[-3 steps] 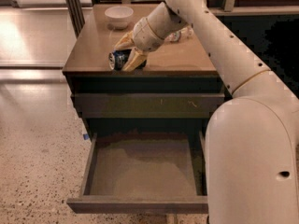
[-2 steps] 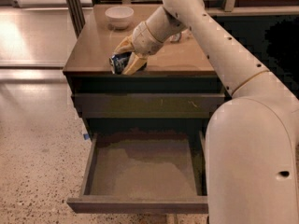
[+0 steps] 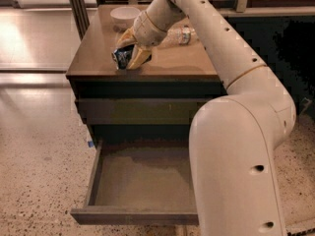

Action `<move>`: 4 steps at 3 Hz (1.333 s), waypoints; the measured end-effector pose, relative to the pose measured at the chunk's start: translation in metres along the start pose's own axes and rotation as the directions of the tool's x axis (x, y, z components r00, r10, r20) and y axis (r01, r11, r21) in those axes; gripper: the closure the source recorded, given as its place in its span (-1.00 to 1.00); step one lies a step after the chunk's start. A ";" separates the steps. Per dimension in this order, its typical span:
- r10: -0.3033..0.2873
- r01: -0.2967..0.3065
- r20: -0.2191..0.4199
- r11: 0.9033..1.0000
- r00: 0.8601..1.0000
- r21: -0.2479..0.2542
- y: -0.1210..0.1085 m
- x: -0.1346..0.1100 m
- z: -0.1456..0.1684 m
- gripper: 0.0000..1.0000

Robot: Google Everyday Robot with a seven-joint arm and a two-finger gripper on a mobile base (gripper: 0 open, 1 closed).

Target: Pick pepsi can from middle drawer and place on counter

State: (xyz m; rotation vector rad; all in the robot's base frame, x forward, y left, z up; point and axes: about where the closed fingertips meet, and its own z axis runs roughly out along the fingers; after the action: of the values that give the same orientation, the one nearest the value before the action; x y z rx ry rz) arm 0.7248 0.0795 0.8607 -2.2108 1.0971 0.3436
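Note:
The pepsi can point(image 3: 121, 57), dark blue with pale markings, is held between the yellowish fingers point(image 3: 139, 56) of my gripper point(image 3: 129, 54). The gripper is shut on the can and holds it just above or on the front part of the tan counter point(image 3: 93, 48). The middle drawer point(image 3: 142, 181) is pulled open below, and its flat grey floor is bare. My white arm reaches from the right over the counter.
A white bowl point(image 3: 124, 15) stands at the back of the counter. A clear plastic water bottle point(image 3: 178, 35) lies behind the arm. The arm's large white body point(image 3: 241, 161) covers the drawer's right side. A speckled floor point(image 3: 39, 171) lies to the left.
The gripper with the can has moved slightly to the left and back along the counter's front part. The drawer has stayed open.

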 end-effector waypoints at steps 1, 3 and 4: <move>-0.036 0.036 -0.025 0.999 0.999 0.009 -0.021 -0.008 -0.009 1.00; 0.029 -0.030 0.017 0.999 0.999 0.036 -0.021 0.006 -0.008 1.00; 0.073 -0.075 0.058 0.996 0.996 0.040 -0.010 0.018 -0.001 1.00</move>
State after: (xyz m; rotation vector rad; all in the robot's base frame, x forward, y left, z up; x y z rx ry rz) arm 0.7436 0.0720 0.8574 -2.1148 1.1476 0.4094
